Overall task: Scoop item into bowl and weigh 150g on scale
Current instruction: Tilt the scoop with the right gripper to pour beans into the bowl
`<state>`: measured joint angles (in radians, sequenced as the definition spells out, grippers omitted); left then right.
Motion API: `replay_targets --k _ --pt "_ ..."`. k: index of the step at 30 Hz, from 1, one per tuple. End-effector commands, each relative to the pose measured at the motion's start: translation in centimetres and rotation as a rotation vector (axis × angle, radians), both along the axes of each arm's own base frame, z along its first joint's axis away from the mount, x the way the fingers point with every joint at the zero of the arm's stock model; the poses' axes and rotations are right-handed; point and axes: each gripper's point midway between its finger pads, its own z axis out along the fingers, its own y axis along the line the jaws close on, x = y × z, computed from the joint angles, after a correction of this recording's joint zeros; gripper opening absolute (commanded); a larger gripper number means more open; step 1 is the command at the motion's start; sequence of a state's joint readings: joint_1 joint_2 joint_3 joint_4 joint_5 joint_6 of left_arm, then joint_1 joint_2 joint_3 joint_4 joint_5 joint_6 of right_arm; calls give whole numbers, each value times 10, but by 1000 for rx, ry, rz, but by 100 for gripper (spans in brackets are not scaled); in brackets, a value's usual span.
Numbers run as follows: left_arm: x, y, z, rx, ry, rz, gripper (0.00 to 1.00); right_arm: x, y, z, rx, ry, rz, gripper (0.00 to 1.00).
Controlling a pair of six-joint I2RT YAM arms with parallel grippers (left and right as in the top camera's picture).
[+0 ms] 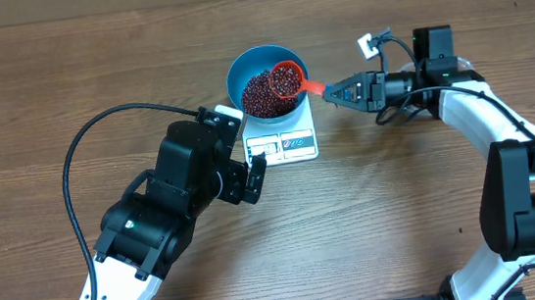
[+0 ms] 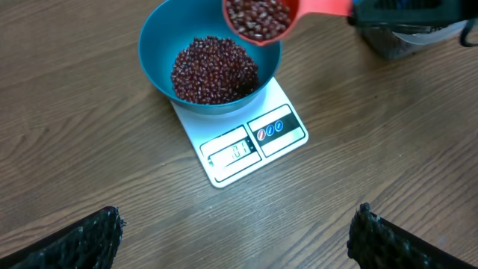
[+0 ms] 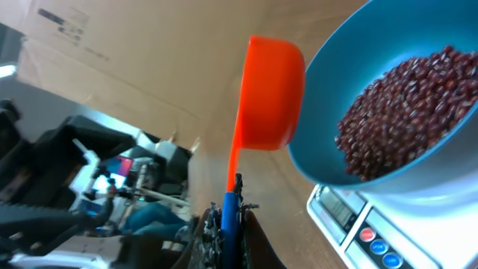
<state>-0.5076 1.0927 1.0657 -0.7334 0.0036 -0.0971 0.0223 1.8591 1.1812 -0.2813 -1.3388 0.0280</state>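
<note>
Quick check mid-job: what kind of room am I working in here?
Probably a robotics lab or workshop, not a kitchen: a wood-grain table, what looks like a cardboard box behind it, and cluttered equipment in the background of the right wrist view.

The bowl [image 1: 237, 74] sits on the scale [image 1: 298, 144], beans [image 1: 258, 95] in it. The scoop [image 1: 286, 79], holding more beans, hangs over its right rim, my right pincer [image 1: 331, 92] gripping its handle. My left pincer [image 1: 257, 176] lies before the scale.
</note>
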Motion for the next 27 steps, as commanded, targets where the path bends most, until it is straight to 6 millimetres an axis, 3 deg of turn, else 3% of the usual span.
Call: replay_targets --k 1,11,27 --pt "1 3 -3 12 0 7 99 8 7 -10 -58 15 -38 4" --pt "1 3 -3 12 0 7 100 38 9 -42 -294 -60 -199 4" --pt "1 3 -3 12 0 7 99 46 13 -37 -386 -511 -84 4"
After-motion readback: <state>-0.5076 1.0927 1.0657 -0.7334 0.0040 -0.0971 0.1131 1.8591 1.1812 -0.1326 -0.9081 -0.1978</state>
